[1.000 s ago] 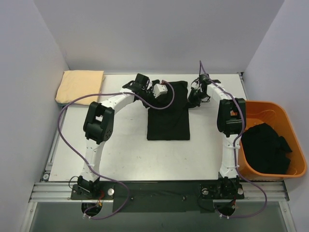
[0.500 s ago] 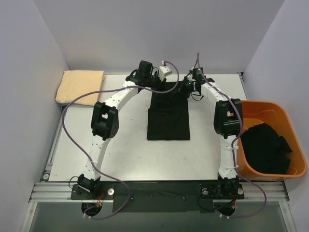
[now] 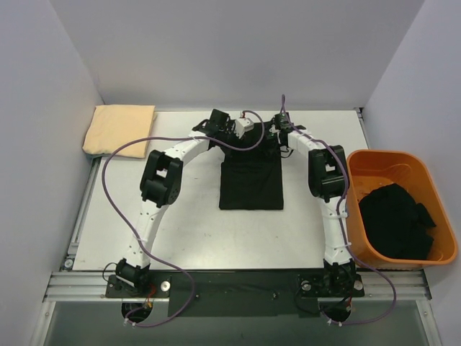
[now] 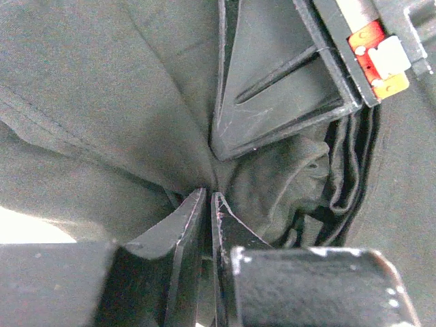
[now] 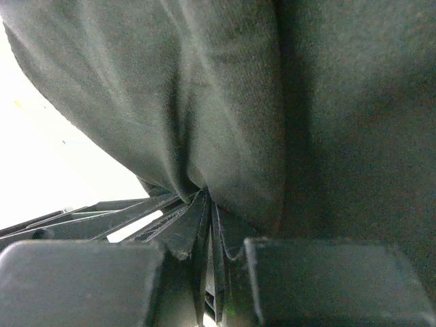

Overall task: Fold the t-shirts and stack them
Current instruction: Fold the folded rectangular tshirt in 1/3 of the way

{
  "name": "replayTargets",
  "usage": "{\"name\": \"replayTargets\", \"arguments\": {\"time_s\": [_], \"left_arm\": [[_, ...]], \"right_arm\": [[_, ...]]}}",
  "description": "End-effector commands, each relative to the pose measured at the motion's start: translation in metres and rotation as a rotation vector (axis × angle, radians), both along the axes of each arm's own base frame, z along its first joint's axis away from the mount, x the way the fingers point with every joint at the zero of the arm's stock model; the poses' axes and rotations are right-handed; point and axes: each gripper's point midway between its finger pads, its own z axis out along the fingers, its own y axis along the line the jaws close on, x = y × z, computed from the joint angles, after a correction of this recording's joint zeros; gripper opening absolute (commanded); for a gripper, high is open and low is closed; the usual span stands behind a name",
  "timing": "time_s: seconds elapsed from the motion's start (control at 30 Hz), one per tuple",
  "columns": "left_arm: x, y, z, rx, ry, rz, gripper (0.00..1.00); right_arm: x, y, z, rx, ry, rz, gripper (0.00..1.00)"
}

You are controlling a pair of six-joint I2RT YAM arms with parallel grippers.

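Table (image 3: 180, 231): black tee (image 3: 251, 184) centre, tan tee (image 3: 119, 128) far-left, orange bin (image 3: 382, 156) right.

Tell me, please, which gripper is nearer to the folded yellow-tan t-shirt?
Left. The left gripper pinches the middle part of the black t-shirt, right of the yellow-tan t-shirt; the right gripper pinches the black t-shirt farther right, toward the orange bin.

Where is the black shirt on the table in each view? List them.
Top external: black shirt lies mid-table, between the arms.
Left wrist: it fills most of the frame.
Right wrist: it fills the top and right.
Shared landmark: the white table, showing at the left edge of both wrist views.
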Motion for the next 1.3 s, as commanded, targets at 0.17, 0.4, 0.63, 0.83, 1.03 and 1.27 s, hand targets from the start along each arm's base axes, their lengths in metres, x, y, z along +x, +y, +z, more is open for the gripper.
{"name": "replayTargets", "arguments": {"time_s": [0.17,0.4,0.63,0.83,1.03,1.27], "left_arm": [[0.012,0.012,0.053,-0.009,-0.094,0.032,0.20],[0.004,-0.010,0.124,-0.130,-0.149,-0.039,0.29],[-0.011,-0.005,0.168,-0.148,-0.158,-0.047,0.29],[-0.075,0.013,0.172,-0.128,-0.079,-0.177,0.32],[-0.180,0.056,0.110,0.046,0.028,-0.480,0.52],[-0.222,0.061,0.048,0.261,-0.144,-0.652,0.79]], "right_arm": [[0.001,-0.036,0.017,-0.141,-0.004,-0.001,0.00],[0.018,-0.030,0.100,-0.098,-0.194,0.076,0.00],[-0.020,-0.035,0.151,-0.089,-0.260,0.119,0.00],[-0.104,-0.073,0.137,-0.238,-0.197,0.195,0.14],[-0.209,-0.125,0.086,-0.437,0.035,0.223,0.48],[-0.253,-0.125,0.027,-0.345,0.134,0.199,0.55]]}}
